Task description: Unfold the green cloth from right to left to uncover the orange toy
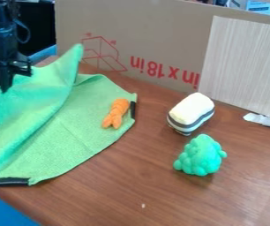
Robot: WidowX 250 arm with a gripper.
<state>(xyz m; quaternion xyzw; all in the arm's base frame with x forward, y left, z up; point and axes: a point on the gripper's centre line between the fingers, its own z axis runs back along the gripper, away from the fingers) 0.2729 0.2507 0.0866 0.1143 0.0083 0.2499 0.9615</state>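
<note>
At the desk's far left, by the cardboard wall (pixel 161 42), the gripper (pixel 5 86) is pointed down against the raised part of the green cloth (pixel 84 119); it is clenched on fabric. Cloth is spread over the desk's left side, folded up at the back into a standing peak, its near black patch (pixel 10 181) close to the near-left edge. Main risk, as judged: if the cloth is snagged or pulled, the orange carrot toy (pixel 116 113), laid loose on its right part, could be rolled or dragged off. The peak could also flop over onto the carrot if fabric is shifted. With a shallow or one-layer pinch, soft fabric would likely be slipped. Right of the carrot, a dark patch (pixel 133 110) is set at the cloth's edge. Further right, off the cloth, a white block with grey bands (pixel 191 110) is sat toward the far edge, with a green broccoli-like toy (pixel 201 156) nearer the front. Rightward travel at low height could be blocked by both. Rearward travel is limited by the cardboard, a pale panel (pixel 243 62) and, at its foot, a whitish strip (pixel 264 120).
</note>
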